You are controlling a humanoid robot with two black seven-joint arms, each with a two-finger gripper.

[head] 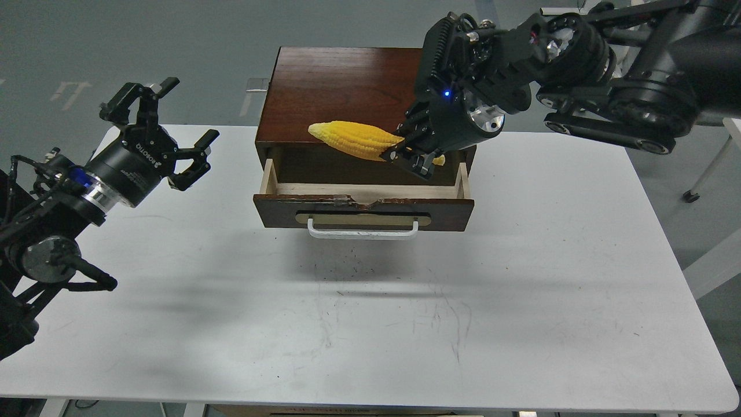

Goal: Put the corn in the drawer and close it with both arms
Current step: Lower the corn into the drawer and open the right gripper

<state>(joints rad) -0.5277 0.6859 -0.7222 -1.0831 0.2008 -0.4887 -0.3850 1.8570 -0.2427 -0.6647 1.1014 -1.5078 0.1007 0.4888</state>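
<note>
The dark red-brown drawer (pixel 363 209) with a white bar handle (pixel 362 231) stands pulled open from its cabinet (pixel 341 87), pale wood showing inside. My right gripper (pixel 410 157) is shut on the thick end of the bright yellow corn (pixel 353 139) and holds it almost level just above the open drawer, tip pointing left. My left gripper (pixel 168 136) is open and empty, hovering above the table left of the drawer.
The white table (pixel 521 301) carries only the cabinet at its back middle. The right arm's thick links (pixel 613 110) reach in from the upper right above the table's far edge. A stand's legs (pixel 694 191) are on the floor at right.
</note>
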